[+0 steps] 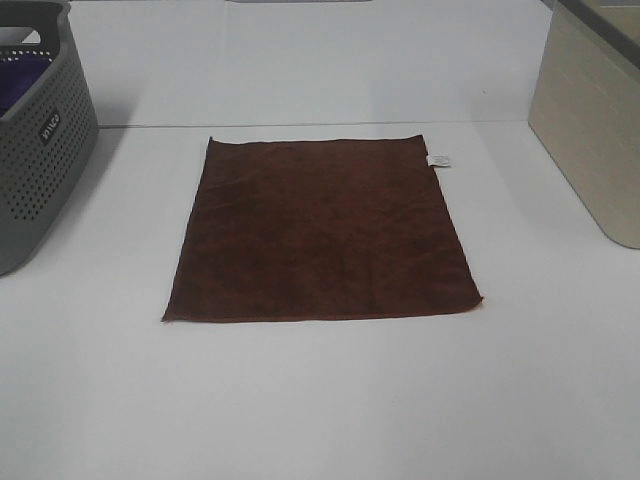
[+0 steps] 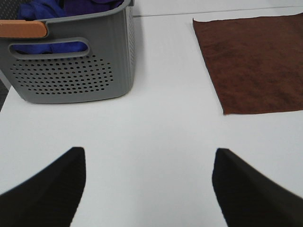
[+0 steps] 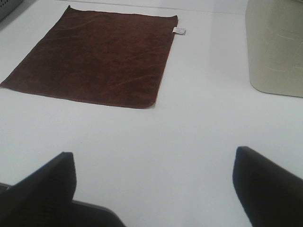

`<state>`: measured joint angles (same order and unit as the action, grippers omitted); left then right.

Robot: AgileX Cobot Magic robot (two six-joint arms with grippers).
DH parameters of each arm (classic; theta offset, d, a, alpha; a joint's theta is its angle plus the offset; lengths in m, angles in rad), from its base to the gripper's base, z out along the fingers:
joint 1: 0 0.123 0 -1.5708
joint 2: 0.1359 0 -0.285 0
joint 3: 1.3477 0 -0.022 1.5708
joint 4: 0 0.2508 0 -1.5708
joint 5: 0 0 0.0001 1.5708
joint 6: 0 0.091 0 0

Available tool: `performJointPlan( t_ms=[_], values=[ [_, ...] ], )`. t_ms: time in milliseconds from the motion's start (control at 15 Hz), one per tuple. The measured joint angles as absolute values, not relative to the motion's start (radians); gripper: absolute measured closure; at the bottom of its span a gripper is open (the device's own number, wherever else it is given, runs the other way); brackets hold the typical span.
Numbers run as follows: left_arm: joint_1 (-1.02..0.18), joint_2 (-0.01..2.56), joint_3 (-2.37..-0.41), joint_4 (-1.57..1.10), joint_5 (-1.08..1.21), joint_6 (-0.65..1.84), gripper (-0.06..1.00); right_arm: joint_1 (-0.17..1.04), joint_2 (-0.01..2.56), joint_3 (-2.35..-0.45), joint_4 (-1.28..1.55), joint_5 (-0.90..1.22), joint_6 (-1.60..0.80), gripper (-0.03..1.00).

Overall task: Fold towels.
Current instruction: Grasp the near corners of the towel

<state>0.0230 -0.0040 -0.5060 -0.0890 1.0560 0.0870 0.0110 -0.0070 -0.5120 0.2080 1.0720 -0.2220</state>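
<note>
One reddish-brown towel (image 1: 320, 232) lies spread flat in the middle of the white table, with a small white tag (image 1: 439, 160) at its far right edge. The left wrist view catches its near left corner (image 2: 258, 61); the right wrist view shows the whole towel (image 3: 94, 56) and its tag (image 3: 179, 30). My left gripper (image 2: 149, 184) is open over bare table, short of the towel's left side. My right gripper (image 3: 154, 187) is open over bare table, short of the towel's near right corner. Neither arm shows in the exterior high view. Nothing is held.
A grey perforated basket (image 1: 40, 140) holding purple fabric (image 2: 61, 7) stands at the left edge of the table. A beige bin (image 1: 590, 120) stands at the far right. White table surface (image 1: 320, 400) surrounds the towel.
</note>
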Motion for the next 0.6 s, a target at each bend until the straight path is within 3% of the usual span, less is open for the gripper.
performJointPlan(
  t_ms=[600],
  values=[
    [0.023, -0.004, -0.506, -0.089, 1.056, 0.087, 0.23, 0.011, -0.007, -0.512, 0.208, 1.072, -0.222, 0.12]
  ],
)
